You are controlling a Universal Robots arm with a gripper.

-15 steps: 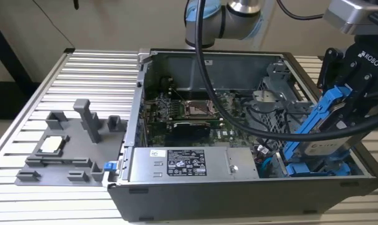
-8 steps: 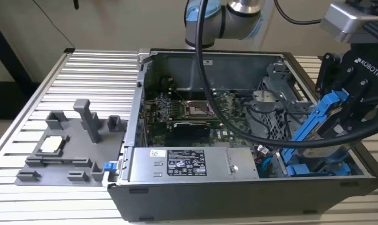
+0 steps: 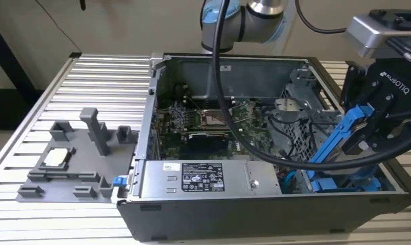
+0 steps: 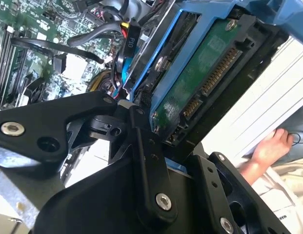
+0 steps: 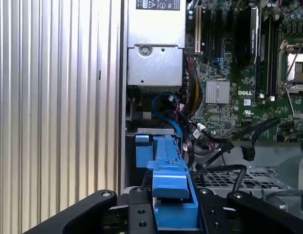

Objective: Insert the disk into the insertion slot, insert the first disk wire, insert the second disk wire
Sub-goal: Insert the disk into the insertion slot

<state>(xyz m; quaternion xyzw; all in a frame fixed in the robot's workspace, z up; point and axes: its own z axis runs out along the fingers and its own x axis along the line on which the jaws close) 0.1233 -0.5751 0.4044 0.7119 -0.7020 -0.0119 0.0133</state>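
Steering clear of loose black cables (image 3: 277, 153) beside the narrow grey metal insertion slot (image 3: 341, 179) at the front corner of the dark computer case (image 3: 226, 219); clamping the black tool (image 3: 366, 137) around the tilted blue-framed silver-grey disk (image 3: 331, 140) over it, likely needing squaring with the slot.

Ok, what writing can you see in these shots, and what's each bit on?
A few bits I'd quote with confidence.
Power supply sticker: symbols and fine print, too small.
Gripper, shut on the disk: white ROBOTIQ lettering on its body, tilted.
Cable tag: short white marking, P10.
Motherboard: white DELL logo, tiny markings.
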